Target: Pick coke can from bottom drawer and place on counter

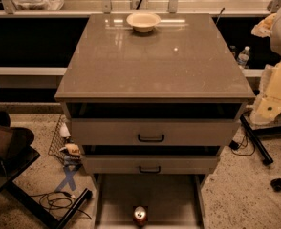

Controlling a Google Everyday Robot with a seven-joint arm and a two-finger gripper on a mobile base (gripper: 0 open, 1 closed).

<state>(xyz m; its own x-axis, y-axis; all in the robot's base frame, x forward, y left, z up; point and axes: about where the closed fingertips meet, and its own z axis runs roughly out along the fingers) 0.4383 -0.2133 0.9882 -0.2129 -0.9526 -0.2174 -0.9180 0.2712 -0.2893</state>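
The coke can (140, 215) stands upright in the open bottom drawer (116, 199), near its front middle, with its silver top showing. The counter (155, 61) is the wide glossy grey-brown top of the cabinet above it. Cream and white arm segments (276, 87) hang at the right edge, beside the cabinet and level with the counter. My gripper itself is partly in view, far from the can.
A cream bowl (143, 21) sits at the counter's back edge. Two upper drawers with black handles (150, 138) are slightly open above the bottom one. A water bottle (243, 56) stands back right. Dark furniture (9, 151) and cables (57, 202) lie on the floor at left.
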